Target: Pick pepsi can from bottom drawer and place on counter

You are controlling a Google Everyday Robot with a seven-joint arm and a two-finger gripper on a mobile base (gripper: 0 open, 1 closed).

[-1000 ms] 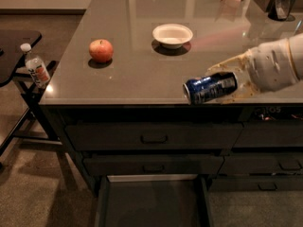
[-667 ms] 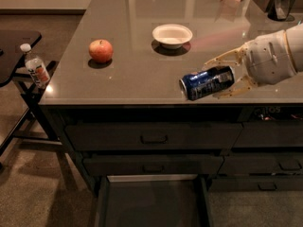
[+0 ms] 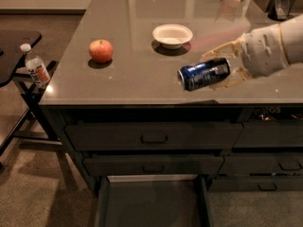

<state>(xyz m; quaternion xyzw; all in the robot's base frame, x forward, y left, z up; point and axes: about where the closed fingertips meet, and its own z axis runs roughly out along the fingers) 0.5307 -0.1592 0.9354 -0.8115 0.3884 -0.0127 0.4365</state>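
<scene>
The pepsi can [image 3: 203, 73] is dark blue with light markings and lies on its side, held in the air just above the front part of the counter [image 3: 137, 37]. My gripper [image 3: 221, 70] comes in from the right on a white-sleeved arm and is shut on the can's right end, its pale fingers [image 3: 218, 50] above and below it. The bottom drawer [image 3: 151, 205] stands pulled open below, its dark floor bare.
A red apple [image 3: 101, 50] and a white bowl [image 3: 172, 35] sit on the counter to the left and behind the can. A clear bottle [image 3: 35, 66] with a white cap stands beside a black side table [image 3: 14, 39] at left. Closed drawer fronts [image 3: 154, 136] lie below the counter edge.
The gripper has carried the can up and back a little, from over the counter's front edge to further over the countertop.
</scene>
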